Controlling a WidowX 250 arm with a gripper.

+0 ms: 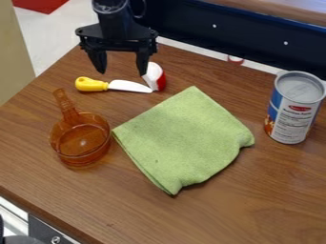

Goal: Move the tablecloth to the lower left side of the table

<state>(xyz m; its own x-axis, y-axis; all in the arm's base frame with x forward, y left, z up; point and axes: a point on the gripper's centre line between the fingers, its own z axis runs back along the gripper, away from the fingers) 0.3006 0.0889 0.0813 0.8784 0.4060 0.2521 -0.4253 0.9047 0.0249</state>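
Green cloth (pixel 185 138) – judged light, limp – was best pinched at its seemingly raised right corner; fingers (pixel 96 58) were spread wide.

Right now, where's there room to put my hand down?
Bare brown wood lies below the green cloth and see-through orange pot, and below the blue-and-white metal can. It's crowded at the upper left: the yellow-handled toy knife, the red-and-white object and the black gripper are close together.
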